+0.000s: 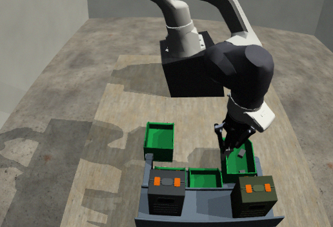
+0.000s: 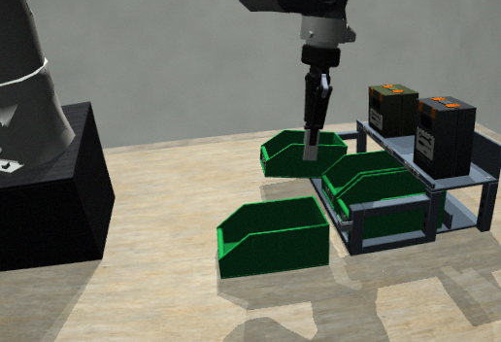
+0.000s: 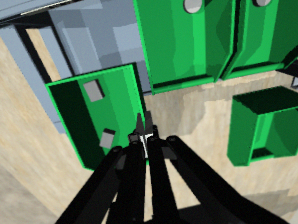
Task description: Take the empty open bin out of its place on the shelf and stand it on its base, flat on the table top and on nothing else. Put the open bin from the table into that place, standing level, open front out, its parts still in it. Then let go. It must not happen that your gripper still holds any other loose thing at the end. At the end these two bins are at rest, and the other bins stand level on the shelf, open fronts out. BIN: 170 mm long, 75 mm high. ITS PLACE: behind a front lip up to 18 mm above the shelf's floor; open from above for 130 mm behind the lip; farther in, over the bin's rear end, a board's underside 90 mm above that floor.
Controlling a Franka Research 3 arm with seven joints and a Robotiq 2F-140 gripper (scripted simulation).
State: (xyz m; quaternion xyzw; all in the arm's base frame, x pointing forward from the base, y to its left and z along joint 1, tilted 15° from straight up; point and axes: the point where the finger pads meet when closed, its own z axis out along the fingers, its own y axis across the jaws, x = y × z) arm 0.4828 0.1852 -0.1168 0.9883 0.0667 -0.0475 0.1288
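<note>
My gripper (image 1: 228,151) (image 2: 311,152) (image 3: 145,120) is shut on one side wall of the bin with parts (image 1: 233,163) (image 2: 286,163) (image 3: 119,95). This green bin hangs about level above the table, low front towards the robot base, rear end over the front of the shelf's empty place (image 3: 107,37). Two grey parts (image 1: 241,153) (image 3: 93,91) lie in it. The empty bin (image 1: 159,138) (image 2: 283,252) (image 3: 265,132) stands on its base on the table, in front of the shelf's other end. The held bin's base is partly hidden in the exterior view.
Two other green bins (image 1: 205,178) (image 2: 379,186) (image 3: 185,55) stand side by side on the shelf, open fronts out. The shelf's upper board (image 1: 210,202) carries a dark grey case (image 1: 166,200) (image 2: 444,145) and an olive case (image 1: 253,199) (image 2: 392,113). A side frame (image 2: 395,205) bounds the shelf.
</note>
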